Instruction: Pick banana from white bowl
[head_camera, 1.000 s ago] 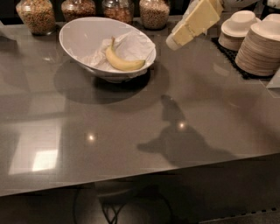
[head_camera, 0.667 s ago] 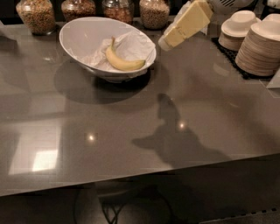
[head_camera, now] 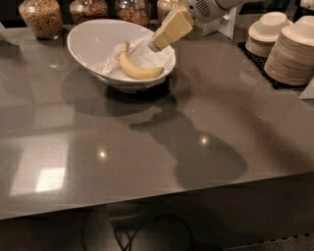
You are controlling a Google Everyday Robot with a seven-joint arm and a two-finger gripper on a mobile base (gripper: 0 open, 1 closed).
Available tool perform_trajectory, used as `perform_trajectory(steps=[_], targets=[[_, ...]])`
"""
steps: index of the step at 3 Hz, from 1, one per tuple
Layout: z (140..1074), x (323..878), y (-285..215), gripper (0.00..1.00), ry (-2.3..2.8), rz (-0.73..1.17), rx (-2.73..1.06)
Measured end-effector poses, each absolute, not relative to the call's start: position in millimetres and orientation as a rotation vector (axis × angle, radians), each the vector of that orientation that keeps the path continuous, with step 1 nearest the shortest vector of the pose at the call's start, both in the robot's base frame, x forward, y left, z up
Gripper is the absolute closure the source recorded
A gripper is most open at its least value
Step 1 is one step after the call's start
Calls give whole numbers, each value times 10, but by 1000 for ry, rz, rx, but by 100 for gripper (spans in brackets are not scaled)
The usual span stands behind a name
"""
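Yellow and curved, one banana lies inside the one white bowl, on crumpled white paper at the bowl's right side, stem tip pointing up and back. One cream-coloured gripper slants down from the upper right over the bowl's right rim, its tip just above the banana; it is open. Four glass jars line the back of the grey countertop, and at least two stacks of off-white dishes stand at the right
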State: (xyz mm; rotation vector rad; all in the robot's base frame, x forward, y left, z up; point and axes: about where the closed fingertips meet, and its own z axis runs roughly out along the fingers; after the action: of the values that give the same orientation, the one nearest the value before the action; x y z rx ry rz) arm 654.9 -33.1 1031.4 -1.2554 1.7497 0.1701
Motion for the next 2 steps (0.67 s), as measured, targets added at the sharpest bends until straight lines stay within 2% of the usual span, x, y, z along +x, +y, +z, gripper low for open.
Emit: perform_trajectory(steps=[2], targets=[[9929, 7055, 4, 35, 1764, 263, -1265]])
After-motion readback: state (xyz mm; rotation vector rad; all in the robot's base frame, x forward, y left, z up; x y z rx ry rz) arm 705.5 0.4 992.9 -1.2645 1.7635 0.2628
